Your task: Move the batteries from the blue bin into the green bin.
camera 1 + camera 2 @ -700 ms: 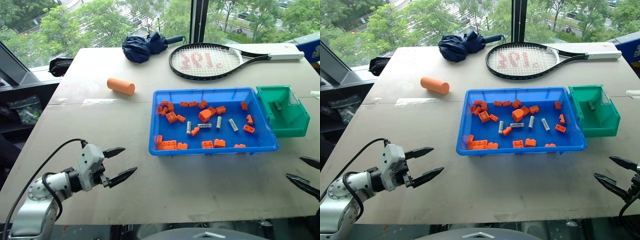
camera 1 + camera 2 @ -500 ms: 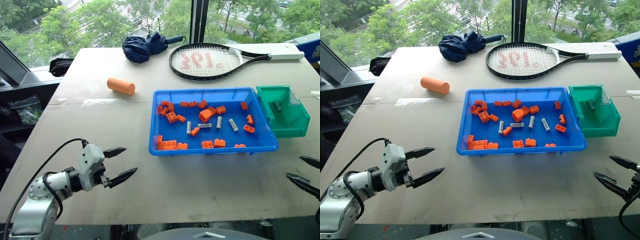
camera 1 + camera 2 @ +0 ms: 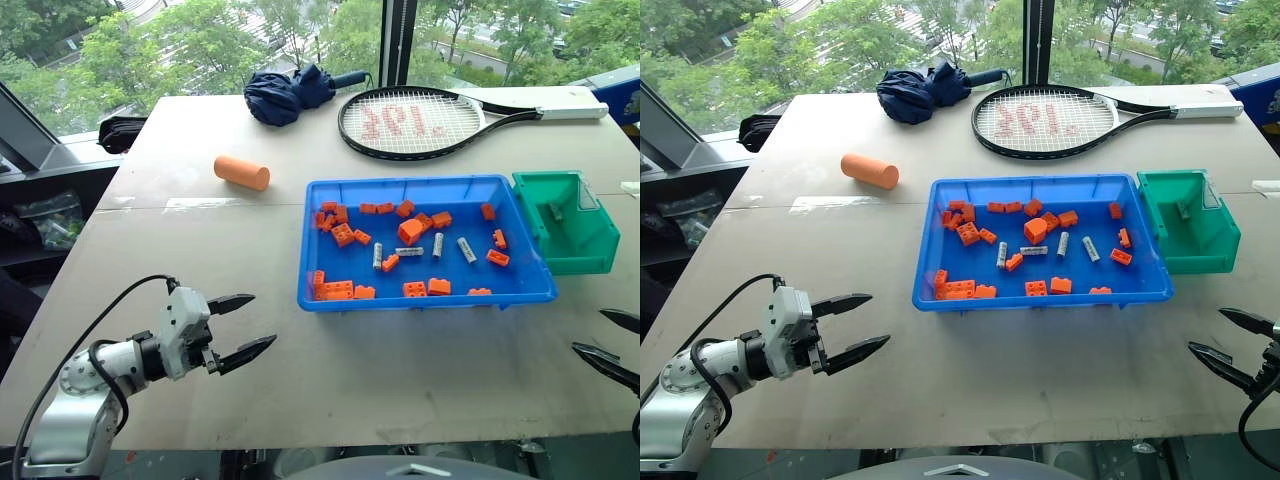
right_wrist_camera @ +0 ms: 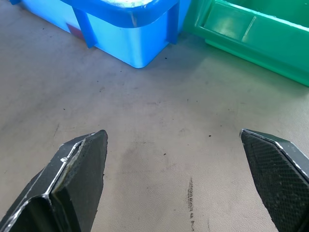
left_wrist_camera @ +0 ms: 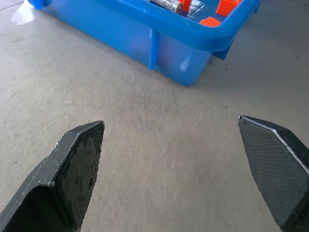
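Both my tools, left tool (image 3: pixel 243 325) and right tool (image 3: pixel 1232 344), hover wide open and empty over the tabletop (image 3: pixel 200 250). Four batteries (image 3: pixel 437 245) lie in the blue bin (image 3: pixel 330 295) (among orange bricks). One grey piece, probably a battery, lies in the green bin (image 3: pixel 585 262); transfer is barely begun.

You are holding the silver left arm's black two-fingered gripper (image 3: pixel 243 326) spread wide above the desk's near-left edge, while the black right gripper (image 3: pixel 1232 343) is hovering agape at the near-right edge.
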`<state>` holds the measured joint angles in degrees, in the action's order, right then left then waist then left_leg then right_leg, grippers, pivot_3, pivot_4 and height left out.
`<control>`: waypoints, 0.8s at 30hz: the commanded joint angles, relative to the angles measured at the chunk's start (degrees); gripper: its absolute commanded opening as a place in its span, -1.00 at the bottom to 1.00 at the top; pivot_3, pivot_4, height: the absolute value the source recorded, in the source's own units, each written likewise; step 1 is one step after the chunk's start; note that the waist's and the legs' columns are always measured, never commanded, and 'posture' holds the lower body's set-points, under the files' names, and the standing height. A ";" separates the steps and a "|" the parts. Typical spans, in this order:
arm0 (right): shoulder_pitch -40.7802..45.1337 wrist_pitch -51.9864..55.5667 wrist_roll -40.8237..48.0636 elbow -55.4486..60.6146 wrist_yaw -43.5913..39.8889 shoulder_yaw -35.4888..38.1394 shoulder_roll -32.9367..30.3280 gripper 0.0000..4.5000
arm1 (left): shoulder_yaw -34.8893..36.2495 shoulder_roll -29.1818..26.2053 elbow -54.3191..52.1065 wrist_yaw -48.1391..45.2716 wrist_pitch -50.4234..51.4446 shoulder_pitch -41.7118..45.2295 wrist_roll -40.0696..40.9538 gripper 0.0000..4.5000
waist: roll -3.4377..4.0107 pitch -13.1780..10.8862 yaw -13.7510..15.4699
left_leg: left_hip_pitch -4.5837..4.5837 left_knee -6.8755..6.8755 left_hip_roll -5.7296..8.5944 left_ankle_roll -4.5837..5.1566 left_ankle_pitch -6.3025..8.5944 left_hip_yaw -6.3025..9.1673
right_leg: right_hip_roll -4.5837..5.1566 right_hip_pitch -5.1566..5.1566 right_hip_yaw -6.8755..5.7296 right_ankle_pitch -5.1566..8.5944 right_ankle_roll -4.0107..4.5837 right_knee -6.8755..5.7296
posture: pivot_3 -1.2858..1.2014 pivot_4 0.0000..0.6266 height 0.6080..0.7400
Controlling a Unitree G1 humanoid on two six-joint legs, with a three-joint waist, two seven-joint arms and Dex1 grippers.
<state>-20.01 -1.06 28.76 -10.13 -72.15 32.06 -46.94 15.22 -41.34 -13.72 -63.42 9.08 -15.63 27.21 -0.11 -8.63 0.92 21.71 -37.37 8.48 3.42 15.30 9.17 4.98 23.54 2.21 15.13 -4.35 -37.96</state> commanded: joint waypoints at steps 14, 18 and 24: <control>11.04 28.93 14.01 33.50 18.86 -3.67 -5.33 0.96 | 7.32 -11.83 -8.19 -5.70 13.92 13.67 18.49 1.00 | -0.02 -0.03 -0.04 | 0.06 -0.02 -0.06 0.00 0.00 0.02 | -0.03 0.04 -0.05 -0.02 0.02 0.03 | 0.03 -0.52 1.00; 25.39 37.00 6.63 33.50 28.90 -17.46 -5.85 0.96 | 4.34 -15.01 -8.22 -5.82 17.34 22.93 19.20 1.00 | -0.07 -0.08 -0.15 | 0.10 -0.02 -0.06 -0.04 -0.03 0.02 | -0.03 0.12 -0.06 -0.03 0.03 0.01 | 0.03 -0.52 1.00; 43.40 51.98 -0.73 24.18 35.29 -31.21 -4.60 0.96 | 0.59 -17.68 -8.38 -4.19 24.89 33.25 21.14 1.00 | -0.20 -0.17 -0.24 | 0.22 -0.04 -0.06 -0.02 -0.03 0.00 | -0.05 0.24 -0.05 -0.03 0.03 0.05 | 0.03 -0.52 1.00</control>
<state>21.23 46.63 29.48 15.53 -38.61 2.20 -51.78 15.51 -57.95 -20.83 -67.66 32.50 16.10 46.74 -0.31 -8.80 0.68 21.97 -37.43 8.42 3.39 15.26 9.20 4.92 23.80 2.13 15.10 -4.32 -37.88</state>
